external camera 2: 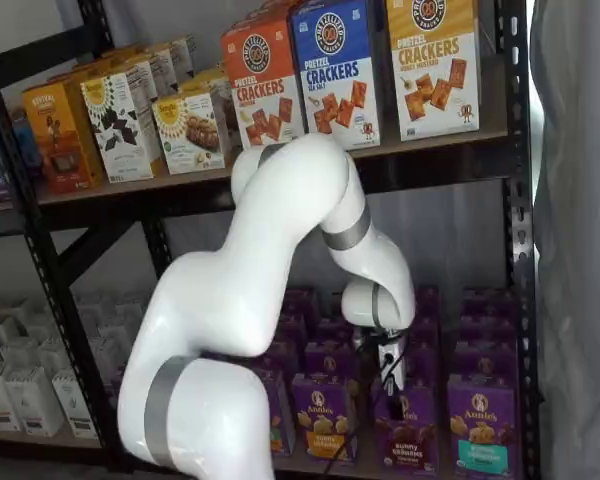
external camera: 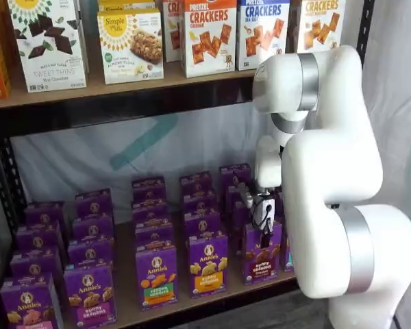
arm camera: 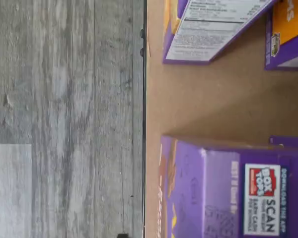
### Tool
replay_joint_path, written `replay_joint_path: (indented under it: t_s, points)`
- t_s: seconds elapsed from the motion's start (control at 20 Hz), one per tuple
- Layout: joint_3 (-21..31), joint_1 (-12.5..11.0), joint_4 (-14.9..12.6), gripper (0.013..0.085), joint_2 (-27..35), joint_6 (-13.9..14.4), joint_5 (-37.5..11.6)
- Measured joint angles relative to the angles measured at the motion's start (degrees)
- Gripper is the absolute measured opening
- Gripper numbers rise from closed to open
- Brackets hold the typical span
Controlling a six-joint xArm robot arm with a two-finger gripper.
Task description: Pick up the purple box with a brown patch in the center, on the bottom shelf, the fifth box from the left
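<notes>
The gripper (external camera 2: 393, 398) is hanging just in front of the purple box (external camera 2: 406, 432), which is standing unlifted on the bottom shelf (external camera: 185, 307); the gripper is wide open.

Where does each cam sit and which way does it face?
Wrist view: on the wrist, looking down past the bottom shelf edge to the grey floor, purple cartons around; a dark fingertip just shows at the bottom edge.
Shelf view: in front of the rack, facing it, cracker boxes above; white arm at right, gripper just in front of the purple box.
Shelf view: in front, angled; arm mid-frame, gripper in front of the purple box.
Shared: both shelf views show arm, gripper and purple box.
</notes>
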Motion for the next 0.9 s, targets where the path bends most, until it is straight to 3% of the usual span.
replay_joint_path:
  t_s: [0.35,0.55,0.65,0.9]
  points:
    - [0.1,0.0,-3.3,0.0850,0.6,3.0,-1.0]
    - [0.5,0.2,-2.1,0.0850,0.7,2.1,-1.6]
    - [0.8,0.3,-0.9,0.0770,0.6,1.1,-1.9]
    - [1.3,0.4,-0.3,0.0690,0.2,0.6,-2.1]
